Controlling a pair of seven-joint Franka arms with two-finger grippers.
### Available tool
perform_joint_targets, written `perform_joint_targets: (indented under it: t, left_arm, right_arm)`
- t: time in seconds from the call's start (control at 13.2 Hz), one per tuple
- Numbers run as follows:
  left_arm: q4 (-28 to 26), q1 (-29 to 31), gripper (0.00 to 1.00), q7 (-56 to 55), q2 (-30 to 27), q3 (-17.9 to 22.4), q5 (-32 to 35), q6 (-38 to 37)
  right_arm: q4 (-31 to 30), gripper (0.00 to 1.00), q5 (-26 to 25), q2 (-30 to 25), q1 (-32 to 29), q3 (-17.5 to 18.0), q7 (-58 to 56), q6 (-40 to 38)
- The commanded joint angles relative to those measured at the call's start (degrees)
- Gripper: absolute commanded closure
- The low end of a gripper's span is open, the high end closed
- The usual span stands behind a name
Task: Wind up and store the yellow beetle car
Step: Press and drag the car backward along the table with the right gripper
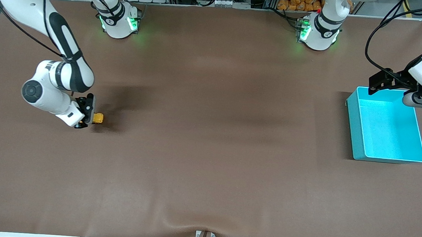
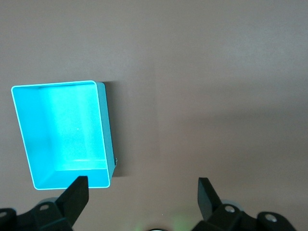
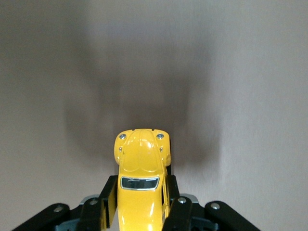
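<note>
Yellow beetle car (image 3: pixel 140 180) sits pinched between your right gripper's (image 3: pixel 140 204) fingers (image 3: pixel 109 201) at the right arm's end of the brown table (image 1: pixel 208 151), its nose poking out ahead of them. Your left gripper (image 2: pixel 142 195) waits with fingers spread wide, over the table just beside the turquoise bin (image 1: pixel 355 121).

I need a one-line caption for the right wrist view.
Right gripper shut on the yellow beetle car, its hood pointing out over the brown table.
</note>
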Motion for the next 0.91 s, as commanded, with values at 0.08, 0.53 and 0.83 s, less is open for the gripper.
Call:
perform_joint_targets:
  t: [0.08,0.53,0.83]
  left_arm:
    - [0.0,0.1,0.0,-0.6,0.1,-0.1,0.9,0.4]
    - [0.1,0.2,0.0,-0.6,0.2,-0.1,0.8,0.4]
    - [0.1,0.5,0.0,-0.6,0.3,-0.1,0.8,0.4]
  right_arm:
    - [0.4,0.78,-0.1,4.1,-5.0,0.4,-5.1,0.9]
    - [0.7,0.72,-0.1,4.8,-8.8,0.3,-8.6,0.8]
    - [2.0,0.72,-0.1,5.0,-10.6,0.3,-8.6,-2.8]
